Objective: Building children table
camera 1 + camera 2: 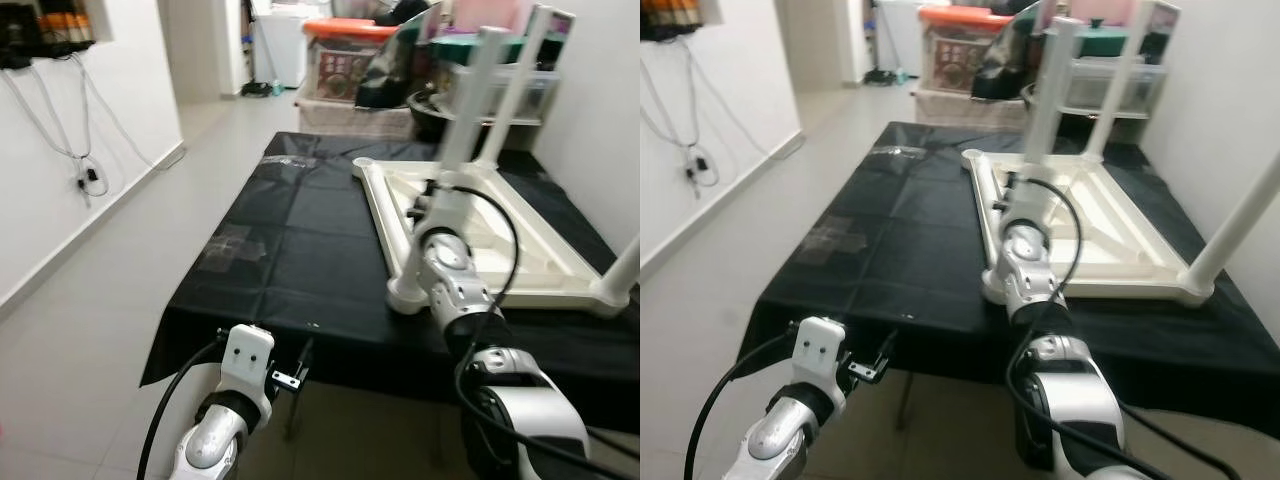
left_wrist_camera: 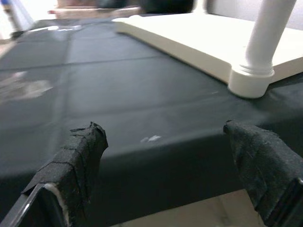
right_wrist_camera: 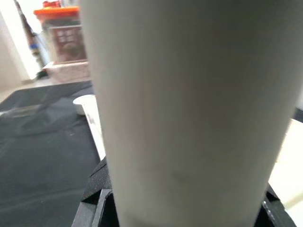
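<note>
Covering the worktop (image 1: 290, 250), a black sheet hangs over its near edge and hides whatever holds it up; at the far end, storage boxes, one with an orange lid (image 1: 345, 28), are partly screened by a dark curved thing too blurred to name. The white children's table (image 1: 470, 235) lies upside down on the right half of the sheet, its flat top pressed to the cloth and its ribbed underside facing up; its far right part is cut off by the picture's edge in the left eye view. One leg stands up from the far right corner, and a right leg (image 1: 1240, 225) rises from the near right corner and runs out of frame. The near left leg (image 3: 189, 109) stands in its socket at the near left corner, but the right arm covers the lower part of it from the head views, and in the right wrist view it is a pale blurred column so close that its ends cannot be seen. The right arm reaches forward and up over the worktop edge, wrist turned upright along that leg; the right hand (image 3: 182, 201) is closed around the leg, with only black corners showing either side. The left arm is low and short of the worktop edge, its left hand (image 2: 170, 163) spread wide, tape-wrapped fingers (image 2: 78, 158) level with the sheet's front edge, gripping nothing.
</note>
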### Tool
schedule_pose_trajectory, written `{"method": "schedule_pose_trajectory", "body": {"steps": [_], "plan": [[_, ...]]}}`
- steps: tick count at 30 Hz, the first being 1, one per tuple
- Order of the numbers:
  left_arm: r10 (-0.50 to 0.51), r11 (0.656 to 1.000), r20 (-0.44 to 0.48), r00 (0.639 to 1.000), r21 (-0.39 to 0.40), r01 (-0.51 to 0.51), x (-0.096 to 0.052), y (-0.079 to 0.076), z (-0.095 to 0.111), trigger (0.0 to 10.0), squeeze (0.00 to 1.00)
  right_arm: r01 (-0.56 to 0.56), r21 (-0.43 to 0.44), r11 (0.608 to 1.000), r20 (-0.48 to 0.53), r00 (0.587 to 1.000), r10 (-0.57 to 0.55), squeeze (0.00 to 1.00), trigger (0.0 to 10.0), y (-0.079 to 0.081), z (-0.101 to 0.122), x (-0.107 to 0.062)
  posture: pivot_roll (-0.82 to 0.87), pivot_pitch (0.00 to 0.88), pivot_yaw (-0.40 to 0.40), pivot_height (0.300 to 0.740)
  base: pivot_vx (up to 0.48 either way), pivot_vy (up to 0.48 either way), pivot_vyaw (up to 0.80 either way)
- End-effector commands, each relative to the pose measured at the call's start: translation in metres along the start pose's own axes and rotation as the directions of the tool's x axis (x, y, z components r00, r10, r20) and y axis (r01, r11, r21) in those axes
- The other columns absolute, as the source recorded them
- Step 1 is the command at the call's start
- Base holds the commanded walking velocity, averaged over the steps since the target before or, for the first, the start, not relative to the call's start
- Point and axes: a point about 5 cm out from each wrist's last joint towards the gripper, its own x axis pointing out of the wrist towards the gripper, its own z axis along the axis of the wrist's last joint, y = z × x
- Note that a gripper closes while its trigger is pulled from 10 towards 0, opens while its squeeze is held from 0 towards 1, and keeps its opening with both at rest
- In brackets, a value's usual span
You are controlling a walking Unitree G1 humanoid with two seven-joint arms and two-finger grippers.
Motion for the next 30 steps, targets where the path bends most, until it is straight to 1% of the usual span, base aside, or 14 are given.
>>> {"method": "schedule_pose_trajectory", "body": {"steps": [1,4,5,8,10,14,17,19,21,22,23,27,29,30], "plan": [[-0.012,1.0,-0.013,1.0,0.003,0.012,0.0,-0.002,-0.001,10.0,0.0,-0.069,0.075,0.995,-0.049,0.996,0.073,0.0,9.4,0.016,-0.012,-0.007,0.08,0.0,-0.052,0.74,0.0,0.0,0.0],[-0.013,1.0,-0.013,1.0,0.002,0.013,0.0,-0.002,-0.001,10.0,0.0,-0.164,0.101,0.981,-0.02,0.986,0.167,0.0,10.0,0.029,-0.011,-0.01,0.08,0.0,-0.054,0.74,0.0,0.0,0.0],[-0.013,1.0,-0.013,1.0,0.001,0.013,0.0,-0.002,-0.001,10.0,0.0,-0.224,0.115,0.968,0.002,0.974,0.225,1.0,10.0,0.036,-0.01,-0.012,0.08,0.0,-0.055,0.74,0.0,0.0,0.0],[-0.013,1.0,-0.014,1.0,0.0,0.013,0.0,-0.003,-0.001,10.0,0.0,-0.304,0.117,0.946,0.04,0.953,0.301,1.0,10.0,0.046,-0.008,-0.015,0.08,0.0,-0.057,0.74,0.0,0.0,0.0],[-0.011,1.0,-0.015,1.0,-0.003,0.011,0.0,-0.003,0.0,10.0,0.0,-0.494,0.112,0.862,0.125,0.868,0.481,0.0,10.0,0.055,0.006,-0.011,0.08,0.0,-0.062,0.74,0.0,0.0,0.0],[-0.008,1.0,-0.014,1.0,-0.005,0.008,0.0,-0.003,0.0,10.0,0.0,-0.693,0.094,0.715,0.101,0.721,0.686,0.0,10.0,0.052,0.014,-0.007,0.08,0.0,-0.06,0.74,0.0,0.0,0.0],[-0.008,1.0,-0.014,1.0,-0.005,0.008,0.0,-0.003,0.0,10.0,0.0,-0.693,0.094,0.715,0.101,0.721,0.686,0.0,10.0,0.052,0.014,-0.007,0.08,0.0,-0.06,0.74,0.0,0.0,0.0],[-0.01,1.0,-0.013,1.0,-0.005,0.01,0.0,-0.003,0.001,10.0,0.0,-0.904,0.057,0.423,0.014,0.425,0.905,0.0,10.0,0.053,0.012,-0.019,0.08,0.0,-0.062,0.74,0.0,0.0,0.0],[-0.01,1.0,-0.013,1.0,-0.005,0.01,0.0,-0.003,0.001,10.0,0.0,-0.904,0.057,0.423,0.014,0.425,0.905,0.0,10.0,0.053,0.012,-0.019,0.08,0.0,-0.062,0.74,0.0,0.0,0.0],[-0.01,1.0,-0.014,1.0,-0.005,0.01,0.0,-0.003,0.001,10.0,0.0,-0.958,0.055,0.282,-0.024,0.281,0.959,0.0,10.0,0.053,0.01,-0.027,0.08,0.0,-0.063,0.74,0.0,0.0,0.0],[-0.01,1.0,-0.014,1.0,-0.005,0.01,0.0,-0.003,0.001,10.0,0.0,-0.958,0.055,0.282,-0.024,0.281,0.959,0.0,10.0,0.053,0.01,-0.027,0.08,0.0,-0.063,0.74,0.0,0.0,0.0],[-0.007,1.0,-0.013,1.0,-0.004,0.007,0.0,-0.002,0.002,10.0,0.0,-0.999,0.045,0.022,-0.071,0.019,0.997,0.0,10.0,0.063,0.007,-0.046,0.09,0.0,-0.069,0.74,0.0,0.0,0.0],[-0.004,1.0,-0.011,1.0,-0.004,0.004,0.0,-0.002,0.002,10.0,0.0,-1.0,0.018,0.015,-0.084,0.013,0.996,0.0,4.1,0.076,0.003,-0.048,0.09,0.0,-0.074,0.74,0.0,0.0,0.0],[-0.004,1.0,-0.011,1.0,-0.004,0.004,0.0,-0.002,0.002,10.0,0.0,-1.0,0.018,0.015,-0.084,0.013,0.996,0.0,4.1,0.076,0.003,-0.048,0.09,0.0,-0.074,0.74,0.0,0.0,0.0]]}}
